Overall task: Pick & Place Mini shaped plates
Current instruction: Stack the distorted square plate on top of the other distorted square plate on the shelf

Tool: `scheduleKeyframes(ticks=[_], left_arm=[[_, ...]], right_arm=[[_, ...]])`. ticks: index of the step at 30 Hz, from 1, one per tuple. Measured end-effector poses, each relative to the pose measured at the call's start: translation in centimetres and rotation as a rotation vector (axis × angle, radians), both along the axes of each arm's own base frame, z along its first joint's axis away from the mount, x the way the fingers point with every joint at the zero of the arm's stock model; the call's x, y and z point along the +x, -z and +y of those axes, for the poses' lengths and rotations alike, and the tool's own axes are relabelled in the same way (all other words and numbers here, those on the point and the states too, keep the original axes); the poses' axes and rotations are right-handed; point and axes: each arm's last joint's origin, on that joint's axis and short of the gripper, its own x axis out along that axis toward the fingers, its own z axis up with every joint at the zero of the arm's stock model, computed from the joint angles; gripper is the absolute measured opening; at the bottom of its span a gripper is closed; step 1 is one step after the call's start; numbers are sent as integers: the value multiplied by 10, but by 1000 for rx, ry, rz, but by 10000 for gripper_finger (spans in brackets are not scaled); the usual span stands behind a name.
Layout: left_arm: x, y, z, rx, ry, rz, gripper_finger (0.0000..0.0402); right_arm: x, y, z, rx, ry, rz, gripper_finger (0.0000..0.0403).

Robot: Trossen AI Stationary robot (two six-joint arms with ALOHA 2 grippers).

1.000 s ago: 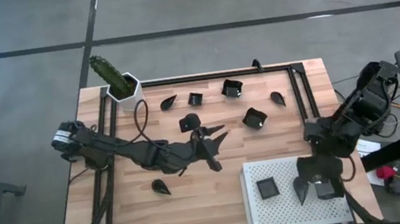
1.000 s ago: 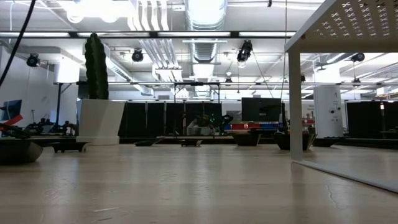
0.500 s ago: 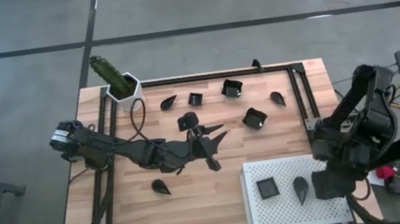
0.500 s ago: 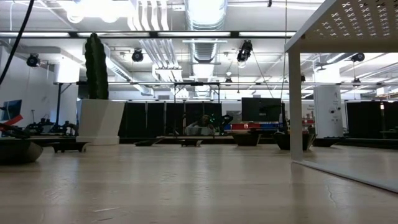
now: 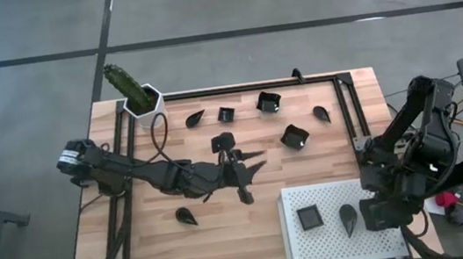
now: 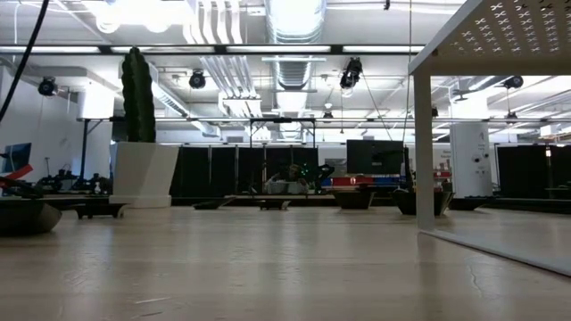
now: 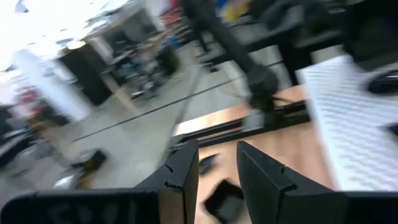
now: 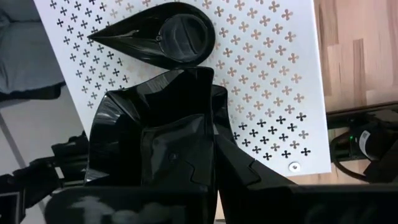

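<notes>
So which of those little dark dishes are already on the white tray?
Two: a square dish and a teardrop dish, side by side on the white tray. One more is held in the right gripper; all the others lie on the wooden table.

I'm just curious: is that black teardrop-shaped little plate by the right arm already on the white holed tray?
Yes, on it: the black teardrop plate lies flat on the white perforated tray, beside a square one.

No lettering to read anywhere here: no label, brand, number or sign can be made out on the table, the arms or in the room behind.
</notes>
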Motion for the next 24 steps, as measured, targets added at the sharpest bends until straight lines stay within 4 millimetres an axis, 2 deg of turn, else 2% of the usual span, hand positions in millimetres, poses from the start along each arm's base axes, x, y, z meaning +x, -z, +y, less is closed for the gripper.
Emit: scheduleKeyframes(ticks=[5,24], left_arm=[[0,2,-3,-34,102,14,106],[0,1,-3,-40,101,8,106]], right_arm=[[0,0,0,-1,-3,2,8],[-1,0,0,7,-9,18,9]])
